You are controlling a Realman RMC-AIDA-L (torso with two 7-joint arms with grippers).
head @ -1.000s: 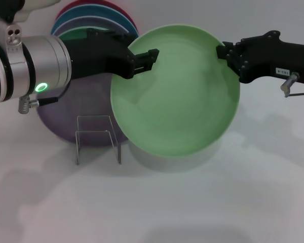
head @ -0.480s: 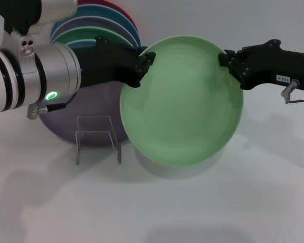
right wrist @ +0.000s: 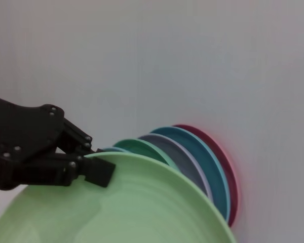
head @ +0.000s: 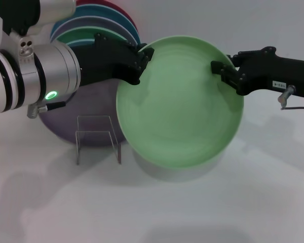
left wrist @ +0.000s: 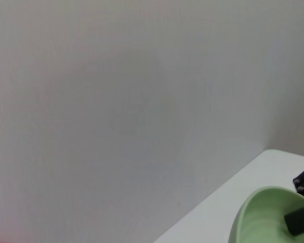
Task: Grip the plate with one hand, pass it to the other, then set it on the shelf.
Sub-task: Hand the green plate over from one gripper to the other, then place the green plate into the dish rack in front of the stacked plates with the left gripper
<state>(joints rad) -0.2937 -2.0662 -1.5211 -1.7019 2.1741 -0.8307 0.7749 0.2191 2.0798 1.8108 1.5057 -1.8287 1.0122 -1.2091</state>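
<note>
We see the round pale mint-green plastic plate (head: 180, 101) held tilted above the white worktop (head: 192, 212), between both grippers. The left gripper (head: 142, 58) pinches its upper-left rim; the right gripper (head: 220, 71) seems clamped on the opposite rim, fingertips partly hidden. The small wire plate rack (head: 98, 137) stands below-left, apart.

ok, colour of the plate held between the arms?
Pale mint green plate, clearest in the head view.
</note>
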